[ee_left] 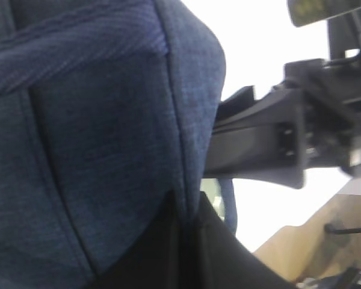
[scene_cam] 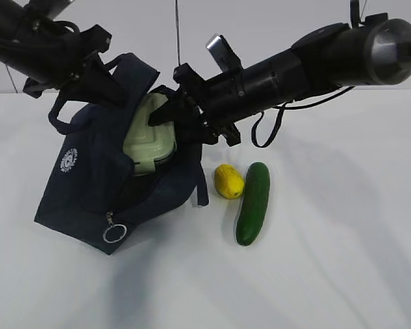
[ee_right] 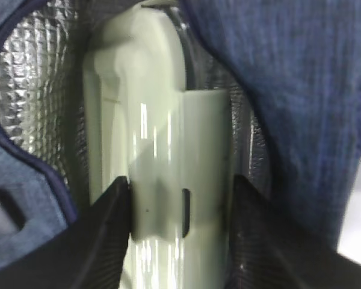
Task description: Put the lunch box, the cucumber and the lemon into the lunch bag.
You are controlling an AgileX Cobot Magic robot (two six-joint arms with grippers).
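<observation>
The navy lunch bag (scene_cam: 89,185) stands tilted on the white table with its top open. My left gripper (scene_cam: 116,86) is shut on the bag's upper fabric edge and holds it up; in the left wrist view the blue cloth (ee_left: 96,120) is pinched between the dark fingers (ee_left: 228,253). My right gripper (scene_cam: 181,113) grips the lunch box (scene_cam: 149,137), whose sage-green lid sits partly inside the bag's mouth. In the right wrist view the gripper (ee_right: 180,180) clamps the lunch box (ee_right: 162,120) at its lid clasp. The lemon (scene_cam: 228,181) and the cucumber (scene_cam: 253,203) lie side by side right of the bag.
The bag's silver quilted lining (ee_right: 36,78) shows left of the box, blue fabric (ee_right: 289,90) on its right. The zipper's ring pull (scene_cam: 114,233) hangs at the bag's front lower corner. My right arm (ee_left: 277,144) crosses the left wrist view.
</observation>
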